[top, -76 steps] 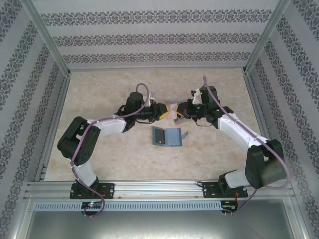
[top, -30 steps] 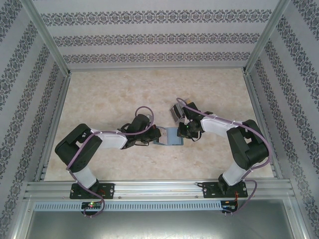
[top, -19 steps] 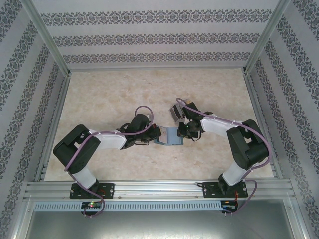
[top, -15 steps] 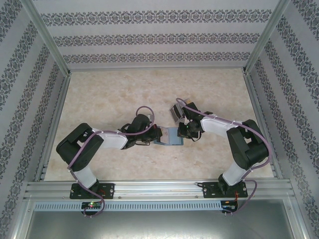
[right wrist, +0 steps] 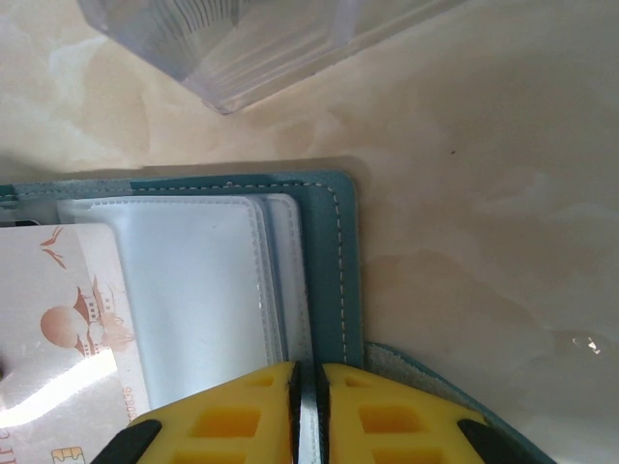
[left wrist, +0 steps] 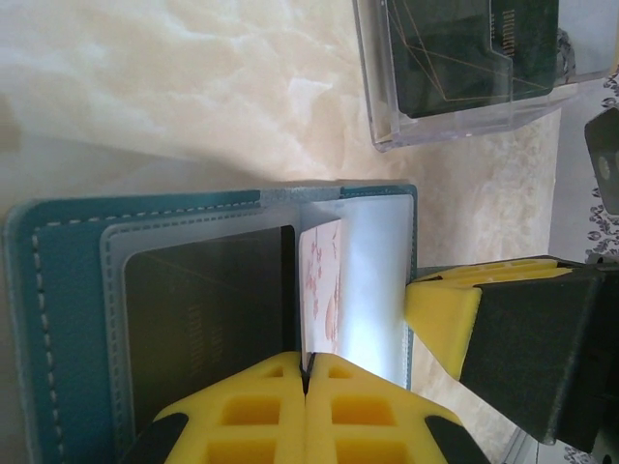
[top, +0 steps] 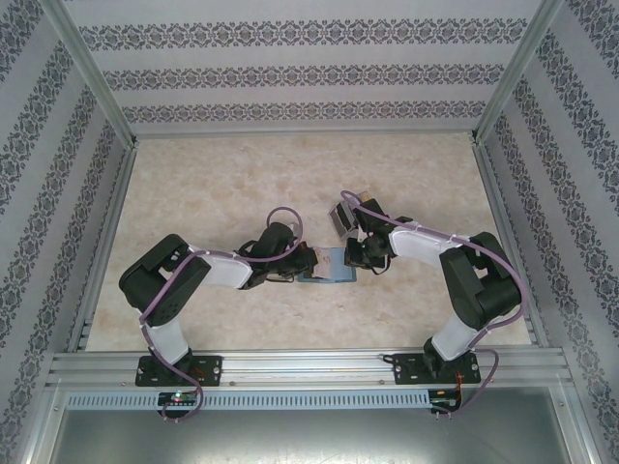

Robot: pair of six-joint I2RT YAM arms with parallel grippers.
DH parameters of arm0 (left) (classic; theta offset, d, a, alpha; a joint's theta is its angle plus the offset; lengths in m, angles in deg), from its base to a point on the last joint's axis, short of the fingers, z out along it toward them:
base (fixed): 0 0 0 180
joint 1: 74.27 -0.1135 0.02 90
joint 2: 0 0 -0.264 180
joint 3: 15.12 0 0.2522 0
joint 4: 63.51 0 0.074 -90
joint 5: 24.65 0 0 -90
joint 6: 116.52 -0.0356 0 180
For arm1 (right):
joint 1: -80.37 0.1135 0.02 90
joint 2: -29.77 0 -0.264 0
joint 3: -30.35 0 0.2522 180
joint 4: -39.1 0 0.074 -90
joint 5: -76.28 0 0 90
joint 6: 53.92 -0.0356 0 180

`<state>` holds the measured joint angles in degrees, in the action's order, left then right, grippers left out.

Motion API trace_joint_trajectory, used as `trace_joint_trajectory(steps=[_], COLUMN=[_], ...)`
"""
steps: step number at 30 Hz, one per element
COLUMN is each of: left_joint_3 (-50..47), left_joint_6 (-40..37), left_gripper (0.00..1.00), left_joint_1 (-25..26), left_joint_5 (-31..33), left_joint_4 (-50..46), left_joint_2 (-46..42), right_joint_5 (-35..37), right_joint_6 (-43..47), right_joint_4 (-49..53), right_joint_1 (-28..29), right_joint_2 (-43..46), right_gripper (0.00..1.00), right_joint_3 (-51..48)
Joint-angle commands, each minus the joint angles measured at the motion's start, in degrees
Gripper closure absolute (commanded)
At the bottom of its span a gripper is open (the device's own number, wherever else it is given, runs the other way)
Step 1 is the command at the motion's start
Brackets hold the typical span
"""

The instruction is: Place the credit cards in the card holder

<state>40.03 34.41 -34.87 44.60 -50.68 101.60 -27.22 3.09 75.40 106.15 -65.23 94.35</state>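
Note:
The teal card holder lies open on the table, also seen from above as a wallet between both arms. A dark grey card sits in its left pocket. My left gripper is shut on a whitish credit card with a reddish print, held on edge at the pocket's mouth over the pale lining. My right gripper is shut on the thin edge of the holder's right side, beside the pale pockets. The printed card shows at the left there.
A clear plastic box holding dark cards stands just behind the wallet, and the same box is close to the right arm's wrist. My right gripper's yellow finger is at the wallet's right edge. Patterned walls surround the beige table.
Both grippers came down from the back to the wallet. Over the last second the left arm's elbow swung right and its gripper edged towards the wallet with the card. The right arm stayed still.

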Motion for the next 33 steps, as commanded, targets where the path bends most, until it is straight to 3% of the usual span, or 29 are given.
trace_joint_trajectory(steps=[1, 6, 21, 33], left_joint_3=[-1.52, -1.37, 2.66, 4.17], left_joint_6=[1.13, 1.56, 2.58, -0.49], left_gripper=[1.0, 1.0, 0.97, 0.91], left_joint_1=[0.66, 0.71, 1.96, 2.09], left_joint_5=[3.91, 5.23, 0.06, -2.92], left_joint_4=[-5.44, -6.55, -1.89, -4.78], left_joint_2=[-1.49, -1.45, 4.41, 5.38], right_joint_5=[4.13, 4.15, 3.57, 3.25], right_joint_6=[0.59, 0.32, -0.42, -0.54], right_joint_4=[2.87, 2.71, 2.37, 2.06], right_joint_1=[0.58, 0.65, 1.11, 1.11], right_joint_2=[-2.38, -2.29, -2.53, -2.38], right_gripper=[0.84, 0.84, 0.83, 0.82], right_joint_3=[-0.67, -0.82, -0.68, -0.58])
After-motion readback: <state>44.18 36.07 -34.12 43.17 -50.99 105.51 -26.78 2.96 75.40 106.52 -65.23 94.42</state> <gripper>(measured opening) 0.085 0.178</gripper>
